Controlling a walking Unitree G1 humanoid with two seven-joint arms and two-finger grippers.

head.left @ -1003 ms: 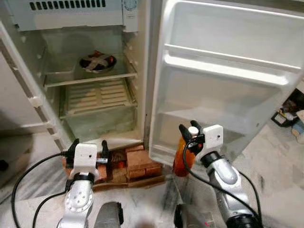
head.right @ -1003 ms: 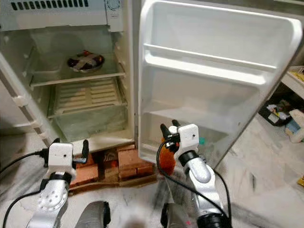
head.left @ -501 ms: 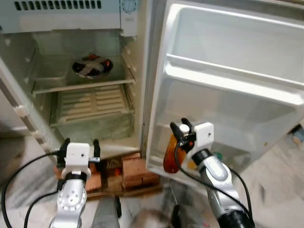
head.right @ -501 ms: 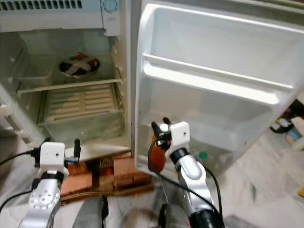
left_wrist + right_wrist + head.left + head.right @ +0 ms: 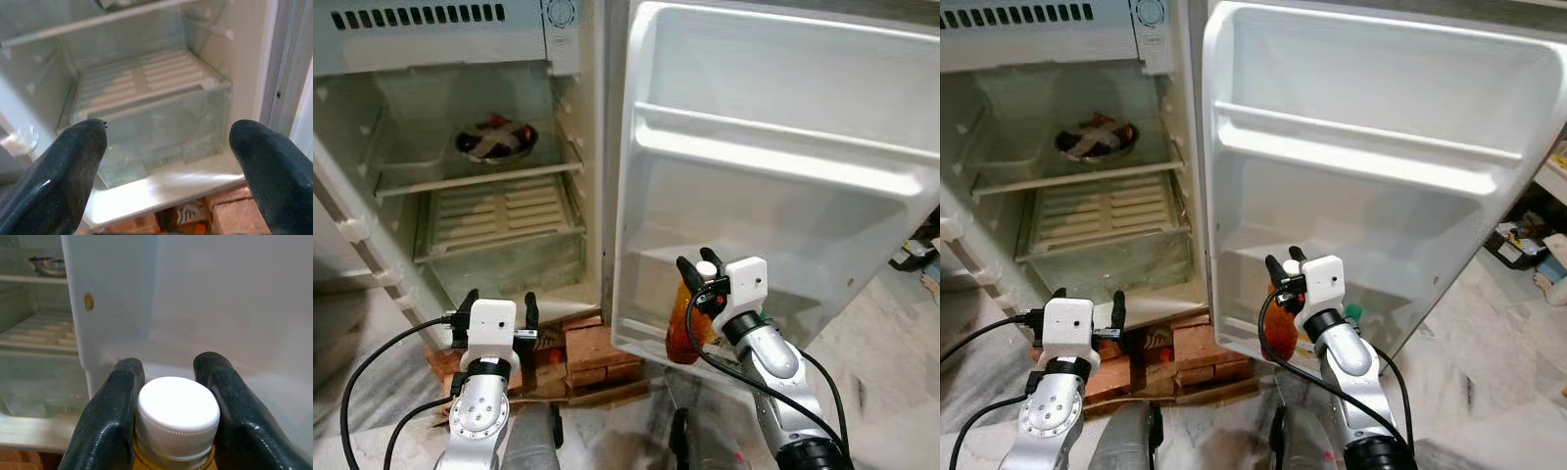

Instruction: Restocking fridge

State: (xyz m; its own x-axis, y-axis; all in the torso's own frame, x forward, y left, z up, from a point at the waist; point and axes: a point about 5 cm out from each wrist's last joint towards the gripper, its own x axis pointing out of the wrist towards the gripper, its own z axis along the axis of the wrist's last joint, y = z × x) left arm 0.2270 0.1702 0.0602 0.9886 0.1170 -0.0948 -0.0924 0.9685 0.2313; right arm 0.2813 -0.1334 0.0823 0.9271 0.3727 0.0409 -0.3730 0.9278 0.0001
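Note:
My right gripper (image 5: 697, 270) is shut on the neck of an amber bottle (image 5: 684, 323) with a white cap (image 5: 178, 411). It holds the bottle upright just in front of the lowest shelf of the open white fridge door (image 5: 773, 186). In the right wrist view the black fingers (image 5: 110, 423) clamp both sides of the cap. My left gripper (image 5: 496, 305) stands open and holds nothing, low before the fridge's bottom ledge, facing the clear crisper drawer (image 5: 161, 127). A dark bowl (image 5: 495, 139) sits on the upper inner shelf.
The fridge stands on red bricks (image 5: 595, 347) over cardboard. A green-capped thing (image 5: 1354, 312) lies in the door's lowest shelf beside my right arm. Clutter (image 5: 1518, 240) lies on the marble floor at the far right. Black cables trail from both wrists.
The camera has shifted, and the fridge door now sits closer in view. My right gripper still holds the bottle by the door's lowest shelf. The left gripper stays open.

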